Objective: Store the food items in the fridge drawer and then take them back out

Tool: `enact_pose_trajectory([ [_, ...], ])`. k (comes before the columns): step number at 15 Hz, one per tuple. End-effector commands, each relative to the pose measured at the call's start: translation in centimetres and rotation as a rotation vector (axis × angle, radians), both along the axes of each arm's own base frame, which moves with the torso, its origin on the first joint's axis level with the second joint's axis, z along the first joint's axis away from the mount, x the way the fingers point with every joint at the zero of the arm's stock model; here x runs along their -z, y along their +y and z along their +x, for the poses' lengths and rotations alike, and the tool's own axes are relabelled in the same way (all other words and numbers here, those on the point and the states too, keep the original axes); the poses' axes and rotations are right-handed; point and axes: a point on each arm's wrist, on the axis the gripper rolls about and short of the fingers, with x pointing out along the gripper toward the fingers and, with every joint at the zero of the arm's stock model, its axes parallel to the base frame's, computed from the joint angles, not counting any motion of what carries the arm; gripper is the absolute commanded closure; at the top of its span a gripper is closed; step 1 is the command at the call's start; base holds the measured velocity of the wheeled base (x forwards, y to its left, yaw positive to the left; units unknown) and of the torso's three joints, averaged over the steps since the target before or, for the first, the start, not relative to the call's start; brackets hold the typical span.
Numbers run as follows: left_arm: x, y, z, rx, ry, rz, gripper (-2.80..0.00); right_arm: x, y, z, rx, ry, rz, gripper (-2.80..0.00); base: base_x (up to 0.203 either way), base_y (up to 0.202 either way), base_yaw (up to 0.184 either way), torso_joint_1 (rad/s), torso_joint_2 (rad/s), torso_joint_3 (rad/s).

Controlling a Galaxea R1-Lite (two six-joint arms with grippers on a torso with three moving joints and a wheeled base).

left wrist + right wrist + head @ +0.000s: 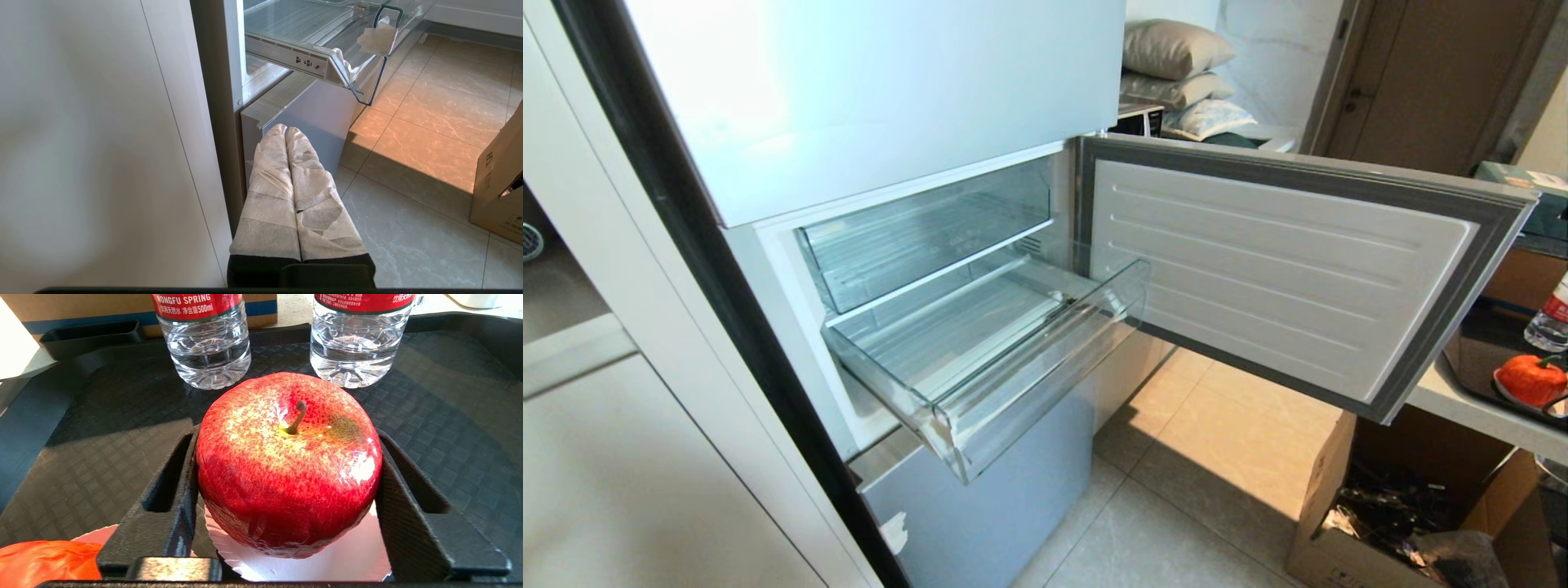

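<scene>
Tightly flanked: glossy, speckled round apple (288, 461)

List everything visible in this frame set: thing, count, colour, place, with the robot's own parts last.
fridge drawer: one, clear, pulled out, nothing in it.
upper drawer: one, clear, pushed in above it.
fridge door: one, white inside, swung open.
apple: one, red, on a white paper liner on the black tray.
orange-red fruit: one, on the same tray.
water bottles: two, clear with red labels, behind the apple.
cardboard box: one, brown, on the floor.
pillows: three, stacked behind.
left hand: shut, low beside the fridge.
right hand: fingers either side of the apple.
</scene>
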Motion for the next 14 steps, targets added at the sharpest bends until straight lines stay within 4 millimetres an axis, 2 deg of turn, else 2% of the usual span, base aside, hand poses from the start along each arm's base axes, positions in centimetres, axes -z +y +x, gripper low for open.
enact_pose_trajectory([
  [1,0.0,0.0,0.0,0.0,0.0,0.0,0.0,-0.3,0.0,0.0,0.001,-0.005,-0.005,0.0,0.0,0.0,0.0,0.0,0.0,0.0],
  [3,0.0,0.0,0.0,0.0,0.001,0.0,0.0,-1.8,0.2,-0.3,0.004,-0.023,-0.022,0.0,0.0,0.0,0.0,0.0,0.0,0.0],
  [5,0.0,0.0,0.0,0.0,0.0,0.0,0.0,-4.8,0.5,-1.1,0.015,-0.051,-0.049,0.0,0.0,0.0,0.0,0.0,0.0,0.0],
  [8,0.0,0.0,0.0,0.0,0.0,0.0,0.0,-10.0,2.1,-3.5,0.031,-0.077,-0.077,0.0,0.0,0.0,0.0,0.0,0.0,0.0],
  [11,0.0,0.0,0.0,0.0,0.001,0.0,0.0,-15.9,6.0,-7.9,0.046,-0.094,-0.097,0.0,0.0,0.0,0.0,0.0,0.0,0.0],
  [14,0.0,0.0,0.0,0.0,0.0,0.0,0.0,-19.7,12.6,-14.1,0.047,-0.093,-0.105,0.0,0.0,0.0,0.0,0.0,0.0,0.0],
])
